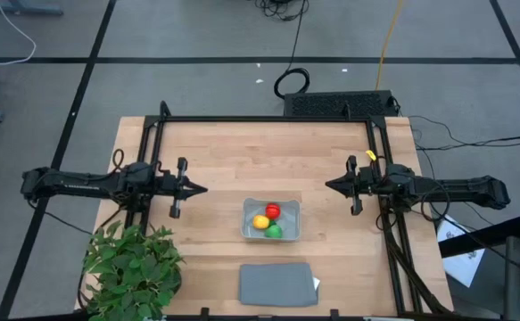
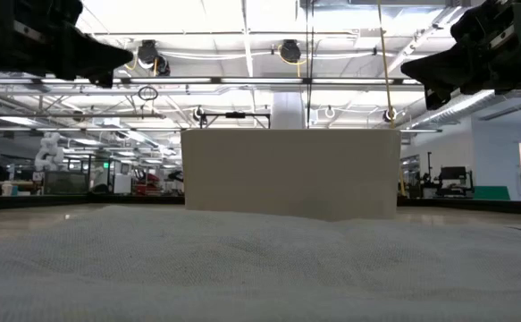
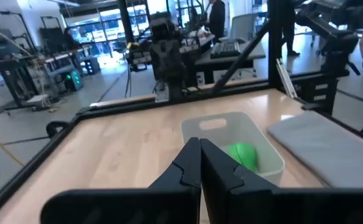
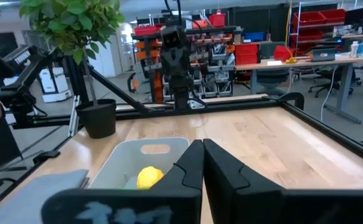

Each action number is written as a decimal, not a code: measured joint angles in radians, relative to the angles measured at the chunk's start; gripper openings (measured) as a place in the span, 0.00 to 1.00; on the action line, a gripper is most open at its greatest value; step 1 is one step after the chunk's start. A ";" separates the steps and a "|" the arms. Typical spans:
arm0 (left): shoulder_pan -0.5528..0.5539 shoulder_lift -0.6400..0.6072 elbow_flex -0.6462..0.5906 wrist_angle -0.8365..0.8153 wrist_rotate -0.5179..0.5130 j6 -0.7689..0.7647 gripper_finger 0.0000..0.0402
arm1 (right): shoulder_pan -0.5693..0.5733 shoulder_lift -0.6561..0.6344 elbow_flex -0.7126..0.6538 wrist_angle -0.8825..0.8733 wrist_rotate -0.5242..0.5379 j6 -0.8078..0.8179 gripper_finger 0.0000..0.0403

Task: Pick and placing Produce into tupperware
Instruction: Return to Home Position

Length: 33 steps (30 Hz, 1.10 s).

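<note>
produce (image 1: 261, 221) all three in tupperware (image 1: 245, 223), frame centre, loading looks done | my left hand (image 1: 203, 188) mid-left, fingers together, empty | my right hand (image 1: 329, 185) mid-right, likewise together, empty | both held clear: no loose produce on tabletop (image 1: 215, 152)

Wooden table (image 1: 215, 152), translucent plastic tupperware (image 1: 247, 219)

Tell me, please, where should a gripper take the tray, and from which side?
Take the tray by its raised rim on the wall nearest the right gripper, coming down from above, one finger inside, one outside. The produce lies away from that wall, so a finger probably fits.
</note>
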 joint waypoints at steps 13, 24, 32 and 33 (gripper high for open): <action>-0.055 -0.160 -0.094 -0.011 0.012 0.002 0.00 | 0.000 0.000 0.000 -0.005 0.000 0.015 0.00; -0.054 -0.256 -0.097 -0.102 -0.003 -0.019 0.00 | 0.000 0.000 0.000 -0.011 0.000 0.018 0.00; -0.054 -0.258 -0.097 -0.110 -0.004 -0.037 0.00 | 0.000 0.000 0.000 -0.016 0.000 0.018 0.00; -0.054 -0.258 -0.097 -0.110 -0.004 -0.038 0.00 | 0.000 0.000 0.000 -0.016 0.000 0.018 0.00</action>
